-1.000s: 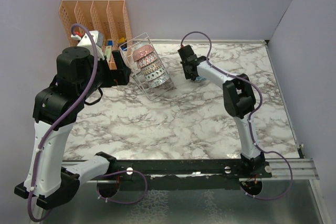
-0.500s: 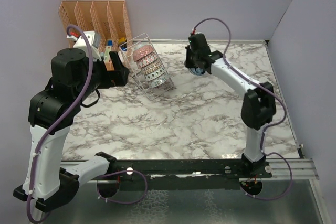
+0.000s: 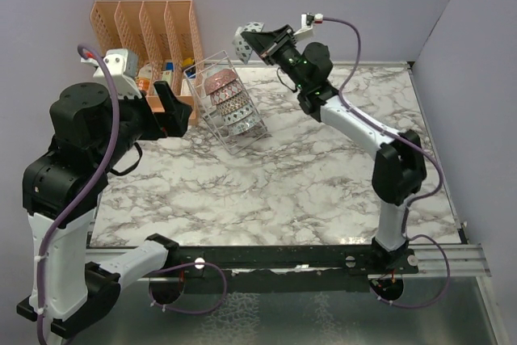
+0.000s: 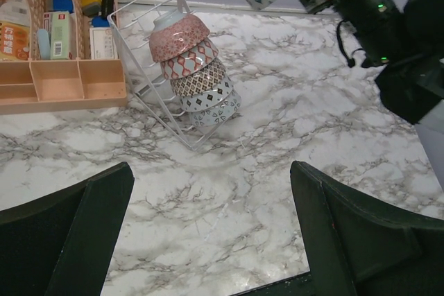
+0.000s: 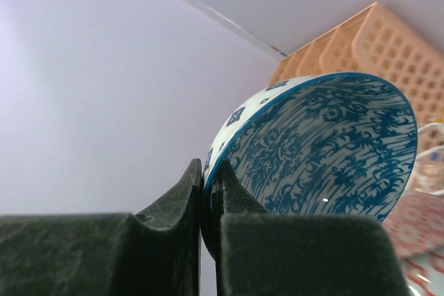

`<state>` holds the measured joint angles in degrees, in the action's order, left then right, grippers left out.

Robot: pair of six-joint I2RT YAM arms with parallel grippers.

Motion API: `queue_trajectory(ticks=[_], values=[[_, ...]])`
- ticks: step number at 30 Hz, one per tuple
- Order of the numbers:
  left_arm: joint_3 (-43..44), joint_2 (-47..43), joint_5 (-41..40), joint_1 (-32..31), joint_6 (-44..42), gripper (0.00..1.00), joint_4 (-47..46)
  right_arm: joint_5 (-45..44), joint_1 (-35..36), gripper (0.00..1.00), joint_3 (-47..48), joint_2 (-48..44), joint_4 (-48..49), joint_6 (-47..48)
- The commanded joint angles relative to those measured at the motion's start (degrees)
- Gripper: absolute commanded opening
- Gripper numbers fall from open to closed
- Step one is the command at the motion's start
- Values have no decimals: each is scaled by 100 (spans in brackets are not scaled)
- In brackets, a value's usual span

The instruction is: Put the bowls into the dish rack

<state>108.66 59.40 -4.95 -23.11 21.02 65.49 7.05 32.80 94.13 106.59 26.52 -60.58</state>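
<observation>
Top view: the right gripper point(image 3: 263, 43) is holding a small round ceramic bowl w/ blue-on-white pattern point(image 3: 248, 38) in the air at the far side. The bowl is hanging just above and right of the thin silvery-white wire dish rack point(image 3: 216, 61). A tilted stack of patterned bowls point(image 3: 230, 101), pink-red one on top, is sitting in the rack. The left gripper point(image 3: 176, 107) is hovering just left of the rack, near the orange plastic slotted organizer point(image 3: 145, 22).

Left wrist view: its fingers point(image 4: 69, 227) are standing wide apart w/ nothing between, over the grey-veined white marble tabletop point(image 4: 229, 171).

Right wrist view: the jaws are pinching the bowl's rim, one finger inside and one outside, clamped on the thin wall.

Handling, my read: stiff glazed ceramic, prob. slick and chip-prone, and light enough for a rim pinch, though it may be pivoting in that grip. Best hold is the rim wall, as here. The wire rack looks light and may slide if bumped.
</observation>
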Motion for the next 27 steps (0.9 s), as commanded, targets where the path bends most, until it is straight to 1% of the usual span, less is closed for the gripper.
queue_trajectory(ticks=[1,3,6,10,14,19,25,27], values=[[208,-68,96,-27,-119,99,120,4,211,1,625,1076,2317,-1476],[211,-81,64,-33,-127,99,151,-186,335,1,1000,1464,2560,-1652],[194,-100,7,-27,-147,99,181,-526,570,1,1532,1939,2667,-1775],[162,-134,-49,-27,-146,99,179,-971,825,1,1847,2456,2830,-2033],[134,-163,-75,-27,-142,99,198,-1196,963,1,1865,2773,3006,-2324],[38,-252,-172,-27,-127,99,247,-1408,1027,1,1449,2782,2971,-2486],[-35,-303,-221,-27,-126,99,245,-1282,1027,1,1614,2937,2500,-2689],[-46,-321,-235,-28,-118,99,245,-1310,1027,1,1571,2972,2509,-2795]])
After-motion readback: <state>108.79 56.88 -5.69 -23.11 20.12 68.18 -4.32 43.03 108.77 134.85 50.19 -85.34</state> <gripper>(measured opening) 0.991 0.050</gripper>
